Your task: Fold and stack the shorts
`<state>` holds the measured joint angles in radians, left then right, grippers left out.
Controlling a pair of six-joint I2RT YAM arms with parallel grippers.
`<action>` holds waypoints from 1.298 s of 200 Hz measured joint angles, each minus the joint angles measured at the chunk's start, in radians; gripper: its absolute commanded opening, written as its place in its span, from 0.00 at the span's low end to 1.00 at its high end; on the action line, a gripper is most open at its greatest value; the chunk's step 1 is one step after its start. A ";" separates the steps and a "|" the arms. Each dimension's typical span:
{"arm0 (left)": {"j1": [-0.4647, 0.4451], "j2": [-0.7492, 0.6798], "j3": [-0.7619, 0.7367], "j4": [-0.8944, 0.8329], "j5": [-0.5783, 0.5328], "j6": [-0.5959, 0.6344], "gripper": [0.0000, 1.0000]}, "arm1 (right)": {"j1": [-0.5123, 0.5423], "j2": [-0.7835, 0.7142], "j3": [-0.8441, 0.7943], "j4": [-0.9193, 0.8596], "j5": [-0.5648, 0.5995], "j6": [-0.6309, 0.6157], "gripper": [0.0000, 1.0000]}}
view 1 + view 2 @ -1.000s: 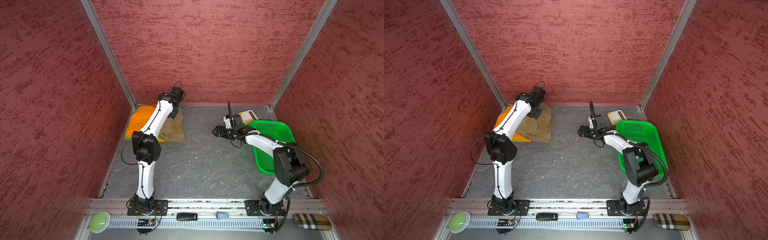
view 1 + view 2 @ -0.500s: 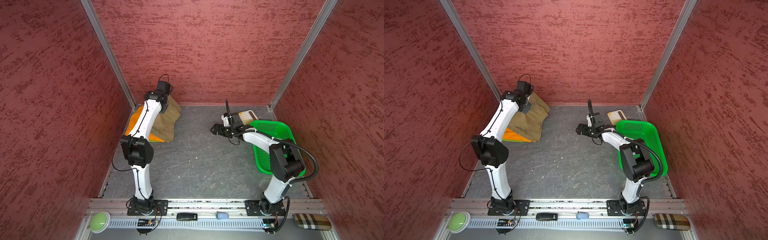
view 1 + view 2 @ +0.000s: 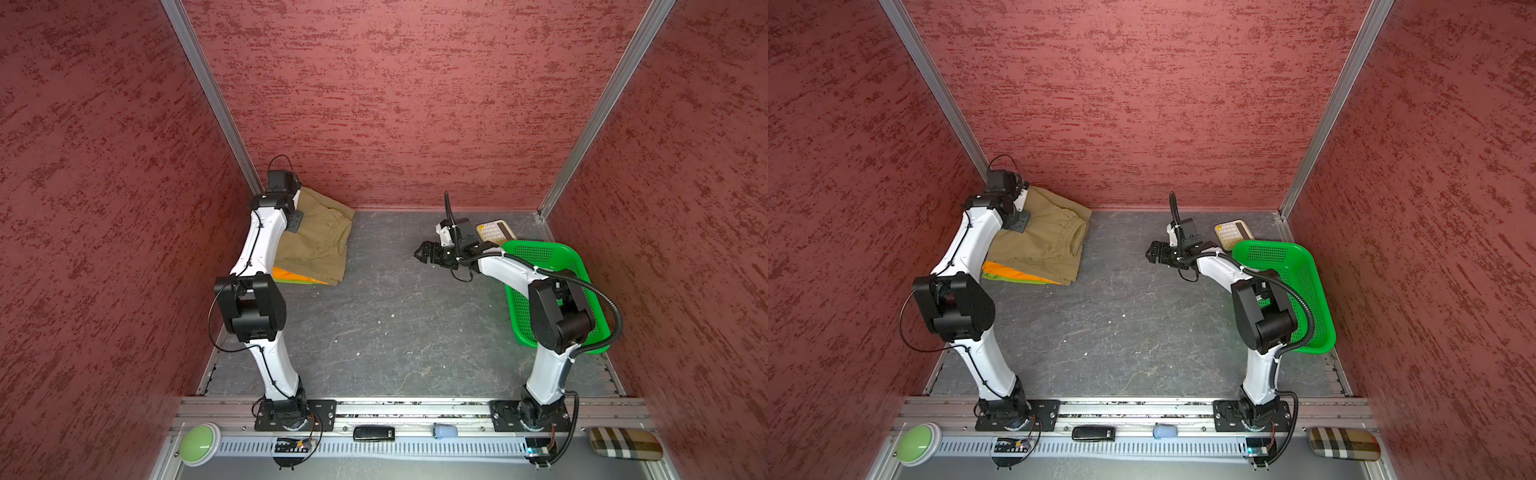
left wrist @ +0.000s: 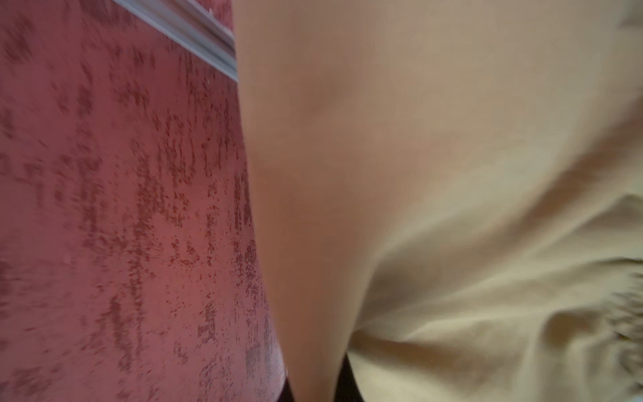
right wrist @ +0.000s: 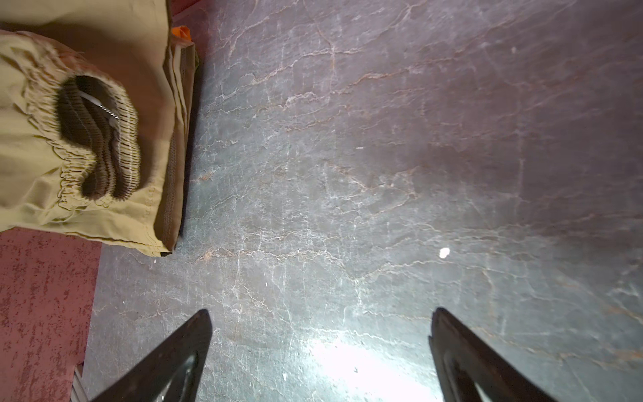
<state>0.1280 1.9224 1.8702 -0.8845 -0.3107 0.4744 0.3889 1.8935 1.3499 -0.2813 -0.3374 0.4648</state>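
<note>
The khaki shorts (image 3: pixel 320 245) lie in the far left corner of the table (image 3: pixel 395 324), on top of the orange shorts (image 3: pixel 291 275) and the lime green shorts (image 3: pixel 990 275), which show only as slivers at the near edge (so the stack looks built). The left gripper (image 3: pixel 296 212) pinches the khaki pair's far edge, raised by the wall, probably to settle the top fold. The right gripper (image 3: pixel 422 252), jaws spread wide, hovers over bare table well apart from the pile, near the green basket (image 3: pixel 540 249), likely keeping clear.
</note>
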 measured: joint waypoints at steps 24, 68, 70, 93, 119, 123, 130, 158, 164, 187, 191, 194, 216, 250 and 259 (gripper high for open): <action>0.057 0.042 -0.013 0.056 0.042 0.007 0.00 | 0.000 0.004 0.001 -0.018 0.000 -0.005 0.99; 0.102 0.226 0.077 0.102 -0.017 -0.005 0.93 | 0.000 -0.018 -0.023 -0.043 0.003 -0.023 0.99; 0.103 0.237 0.087 0.100 -0.026 -0.008 0.98 | 0.000 -0.023 -0.026 -0.045 0.004 -0.025 0.99; 0.105 0.285 0.135 0.072 -0.081 -0.076 0.99 | -0.001 -0.107 -0.075 -0.067 0.051 -0.044 0.99; 0.105 0.230 0.154 0.042 -0.068 -0.157 0.99 | -0.017 -0.264 -0.117 -0.078 0.169 -0.063 0.99; 0.105 0.211 0.153 0.039 -0.058 -0.172 0.99 | -0.021 -0.293 -0.124 -0.077 0.196 -0.066 0.99; 0.105 0.175 0.149 0.039 -0.035 -0.193 0.99 | -0.034 -0.342 -0.137 -0.075 0.244 -0.074 0.99; 0.094 -0.118 -0.003 0.151 0.110 -0.283 0.99 | -0.111 -0.549 -0.230 -0.028 0.473 -0.112 0.99; 0.086 -0.204 -0.064 0.198 0.142 -0.300 0.99 | -0.132 -0.587 -0.259 -0.008 0.525 -0.125 0.99; 0.051 -0.499 -0.333 0.444 0.252 -0.352 0.99 | -0.209 -0.666 -0.369 0.063 0.681 -0.167 0.99; 0.046 -0.538 -0.388 0.489 0.268 -0.366 0.99 | -0.220 -0.673 -0.388 0.074 0.702 -0.172 0.99; 0.043 -0.564 -0.423 0.516 0.280 -0.373 0.99 | -0.232 -0.679 -0.404 0.086 0.719 -0.178 0.99; 0.042 -0.699 -0.697 0.719 0.356 -0.447 0.99 | -0.299 -0.723 -0.555 0.211 0.811 -0.222 0.99; 0.044 -0.663 -1.087 0.935 0.376 -0.549 1.00 | -0.350 -0.766 -0.882 0.536 0.848 -0.307 0.99; 0.044 -0.633 -1.152 0.962 0.368 -0.569 0.99 | -0.356 -0.755 -0.946 0.597 0.846 -0.319 0.99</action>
<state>0.1719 1.2892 0.7177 0.0780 0.0574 -0.0944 0.0326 1.1385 0.4038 0.3153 0.5087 0.1459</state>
